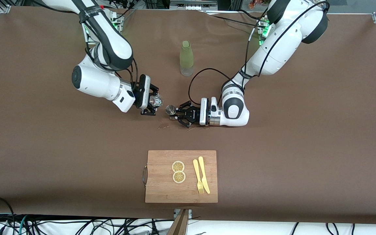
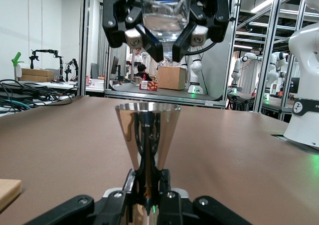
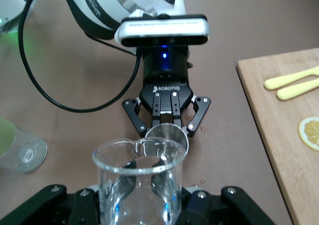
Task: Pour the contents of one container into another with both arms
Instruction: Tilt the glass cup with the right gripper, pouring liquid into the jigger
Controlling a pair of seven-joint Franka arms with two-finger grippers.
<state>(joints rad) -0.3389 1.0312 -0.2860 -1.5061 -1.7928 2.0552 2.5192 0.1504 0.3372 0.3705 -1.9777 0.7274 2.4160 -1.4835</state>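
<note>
Note: right gripper pinches glass beaker, tilted, spout well above steel jigger, not yet over its rim. Left gripper clamps jigger upright at table centre. Tip beaker toward jigger.

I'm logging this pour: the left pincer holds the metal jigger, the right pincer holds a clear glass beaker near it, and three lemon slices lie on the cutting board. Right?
Not quite: the front view shows two lemon slices on the cutting board, not three. The rest stands: left pincer holds the metal jigger, right pincer the glass beaker.
</note>
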